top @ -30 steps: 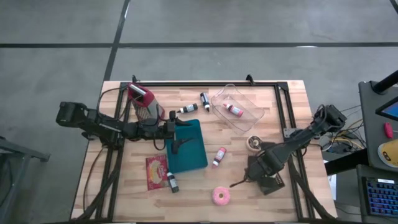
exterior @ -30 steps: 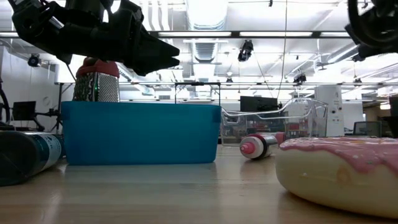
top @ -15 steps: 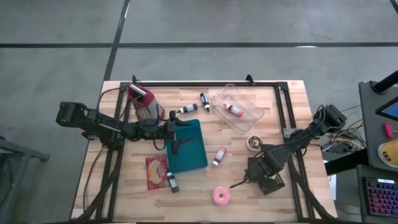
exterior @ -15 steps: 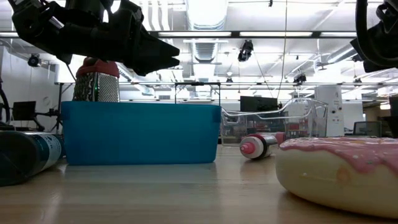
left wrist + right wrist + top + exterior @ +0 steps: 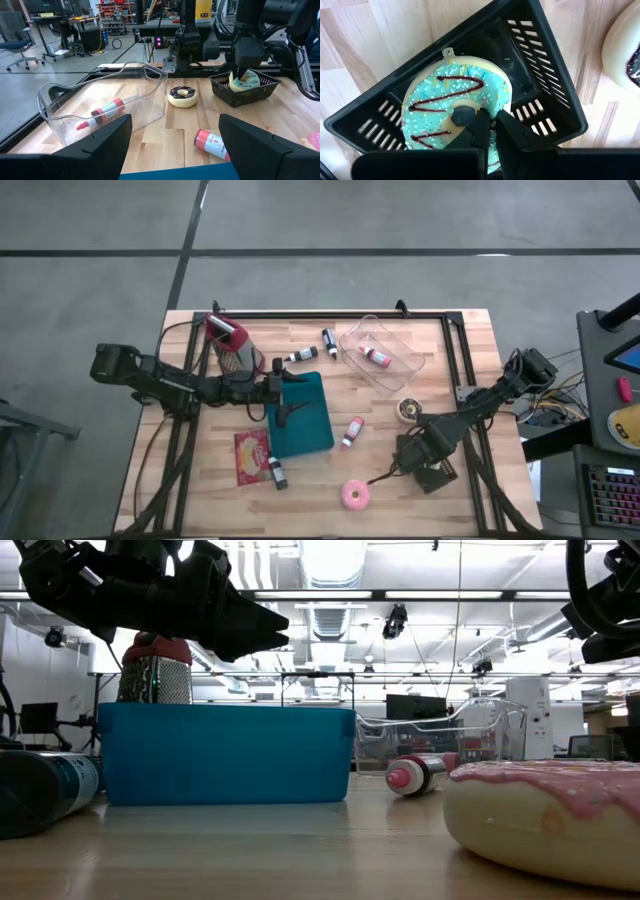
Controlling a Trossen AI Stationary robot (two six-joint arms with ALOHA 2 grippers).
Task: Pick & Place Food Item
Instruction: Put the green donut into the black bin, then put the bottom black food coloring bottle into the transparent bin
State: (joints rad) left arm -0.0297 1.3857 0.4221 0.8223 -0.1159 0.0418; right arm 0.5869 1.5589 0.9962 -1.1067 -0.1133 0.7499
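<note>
Right gripper (image 5: 492, 122) is hanging clenched over the teal donut (image 5: 455, 112) in the black basket (image 5: 545, 100), still pinching the donut — place step looks nearly done; next, letting go. Left gripper (image 5: 172, 145) is waiting released over the blue bin (image 5: 305, 420).

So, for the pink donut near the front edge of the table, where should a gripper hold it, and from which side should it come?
Probably from straight above. The pink donut lies flat on the table, apart from other items. One finger could go into its center hole, the other outside the ring, pinching one side. A side approach looks harder, because its edge is rounded and low.
</note>
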